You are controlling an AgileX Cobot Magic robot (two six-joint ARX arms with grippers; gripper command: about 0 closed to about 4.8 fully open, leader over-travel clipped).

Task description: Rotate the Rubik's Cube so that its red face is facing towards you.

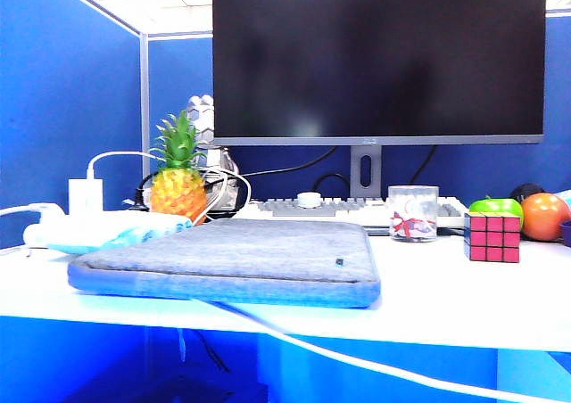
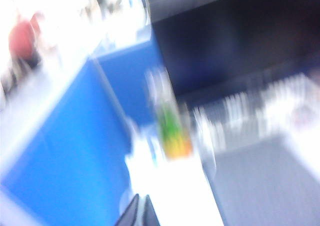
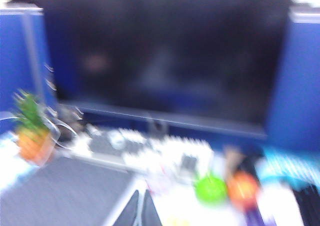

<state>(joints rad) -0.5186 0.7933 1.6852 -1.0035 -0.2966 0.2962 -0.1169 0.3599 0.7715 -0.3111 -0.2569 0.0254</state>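
Observation:
The Rubik's Cube [image 1: 492, 237] stands on the white desk at the right, just in front of a green apple [image 1: 496, 207]. Its red face [image 1: 496, 239], nine red-pink squares in a black grid, is turned toward the exterior camera. Neither arm shows in the exterior view. Both wrist views are smeared by motion. My left gripper [image 2: 142, 199] is shut with nothing between its fingers, above the desk's left end near the pineapple [image 2: 172, 131]. My right gripper [image 3: 141, 194] is shut and empty, high up, facing the monitor. I cannot make out the cube in either wrist view.
A large dark monitor [image 1: 379, 55] stands at the back with a keyboard [image 1: 303, 211] below it. A grey laptop sleeve [image 1: 232, 260] lies at the middle front. A toy pineapple [image 1: 178, 176], a glass cup [image 1: 413, 213], an orange fruit [image 1: 544, 216] and a white cable [image 1: 357, 358] are around.

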